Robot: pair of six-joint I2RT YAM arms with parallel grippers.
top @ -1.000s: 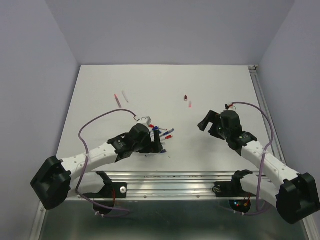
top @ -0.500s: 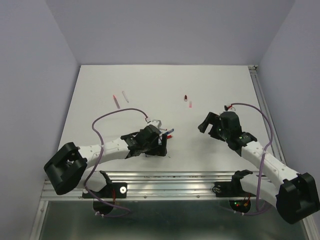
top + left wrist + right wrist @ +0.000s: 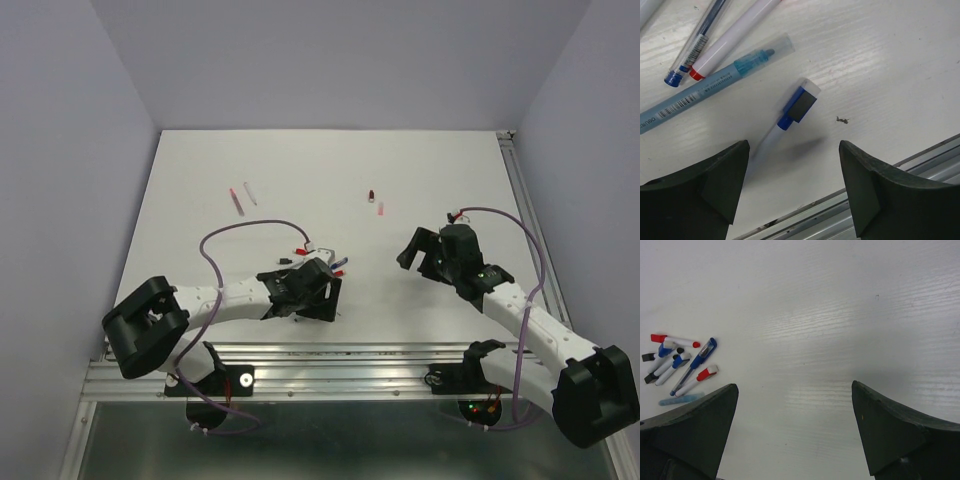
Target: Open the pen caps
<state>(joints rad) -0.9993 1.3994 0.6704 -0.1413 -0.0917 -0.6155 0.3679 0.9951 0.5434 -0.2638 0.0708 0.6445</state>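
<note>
Since 1 second ago the left arm has moved slightly, lowering the left gripper (image 3: 318, 292) over the heap of capped pens (image 3: 680, 365); the right arm has not shifted.

Left gripper now hangs with its 2 fingers spread wide and holding nothing. In its wrist view a short blue plastic pen cap with a dark clip (image 3: 799, 102) lies on the white table (image 3: 880, 60) between them, fitted on a slim white pen barrel (image 3: 767, 142) that runs diagonally toward the left finger. Right gripper (image 3: 410, 248) is also spread wide and empty, well apart to the right.

Risks, as I judge them:
- The pen lies slantwise to the fingers, so closing may spin or push it instead of pinching it.
- Fingers could land on the barrel, not the cap, leaving nothing to pull against.
- A light-blue translucent pen (image 3: 710, 85) lies just beside it on the far side and may get dragged.
- The metal rail (image 3: 920, 170) at the near edge is close, so a nudged pen could roll onto it.
- With only 1 gripper near, the cap may not come off.

2 small red loose caps (image 3: 371, 194) (image 3: 381, 208) lie farther off.
</note>
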